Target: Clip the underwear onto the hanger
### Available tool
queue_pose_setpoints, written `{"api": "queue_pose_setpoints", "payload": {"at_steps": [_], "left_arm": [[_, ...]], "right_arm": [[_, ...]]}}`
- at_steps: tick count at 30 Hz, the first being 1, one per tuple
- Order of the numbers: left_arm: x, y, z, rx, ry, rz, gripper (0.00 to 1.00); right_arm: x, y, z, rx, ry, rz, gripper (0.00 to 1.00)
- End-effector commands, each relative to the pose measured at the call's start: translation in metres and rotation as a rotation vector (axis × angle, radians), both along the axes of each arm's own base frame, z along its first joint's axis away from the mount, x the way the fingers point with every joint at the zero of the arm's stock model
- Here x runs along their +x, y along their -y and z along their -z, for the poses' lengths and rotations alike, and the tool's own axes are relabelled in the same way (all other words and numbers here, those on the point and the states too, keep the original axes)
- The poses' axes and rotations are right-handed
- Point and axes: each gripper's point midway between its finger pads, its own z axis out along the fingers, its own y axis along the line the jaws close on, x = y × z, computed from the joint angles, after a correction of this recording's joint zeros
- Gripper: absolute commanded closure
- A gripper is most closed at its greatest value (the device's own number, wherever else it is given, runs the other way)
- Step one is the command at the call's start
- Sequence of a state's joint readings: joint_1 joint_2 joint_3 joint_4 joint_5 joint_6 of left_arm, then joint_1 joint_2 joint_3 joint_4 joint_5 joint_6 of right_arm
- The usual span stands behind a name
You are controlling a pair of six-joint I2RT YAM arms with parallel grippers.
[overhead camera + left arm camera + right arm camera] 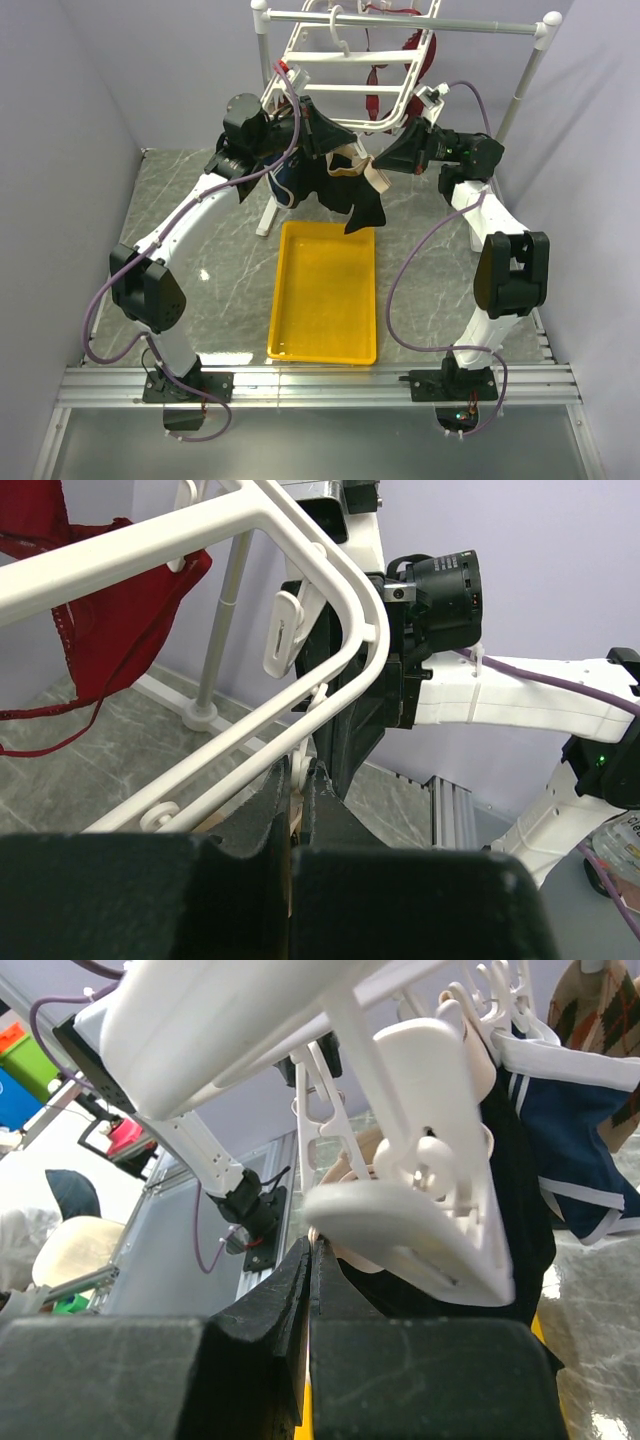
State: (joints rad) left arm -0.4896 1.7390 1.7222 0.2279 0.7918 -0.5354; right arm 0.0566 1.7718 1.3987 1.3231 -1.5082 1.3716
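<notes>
Now, with left gripper clamped tight on a hanger clip and right gripper on the underwear below the hanger, raise the waistband into a clip, keeping it taut.

**Item count by kind**

Garments, 4 total: 1 blk underwear, 1 navy pair, 1 red garment, 1 brown checked garment. 1 hanger. 1 pole stand. 1 yellow tray. 2 robot arms: left arm, right arm. Several clips, exact no. unclear.
</notes>
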Motion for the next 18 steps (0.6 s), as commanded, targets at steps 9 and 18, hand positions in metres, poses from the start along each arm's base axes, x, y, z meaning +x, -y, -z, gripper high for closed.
{"api": "queue_pose_setpoints", "payload": {"at_steps": [9, 18], "left_arm": [[0.0179, -0.0094, -0.0060, -0.023, 0.072, -0.039, 1.00], [0.0155, -0.0076, 0.0004, -0.012, 0.060, -0.010, 1.00]], "right_arm": [[-0.0229, -0.0041, -0.0023, -0.097, 0.272, -0.095, 1.00], [-0.0193, -0.0061, -0.0044, -0.097, 0.267, -0.100, 1.00]]}}
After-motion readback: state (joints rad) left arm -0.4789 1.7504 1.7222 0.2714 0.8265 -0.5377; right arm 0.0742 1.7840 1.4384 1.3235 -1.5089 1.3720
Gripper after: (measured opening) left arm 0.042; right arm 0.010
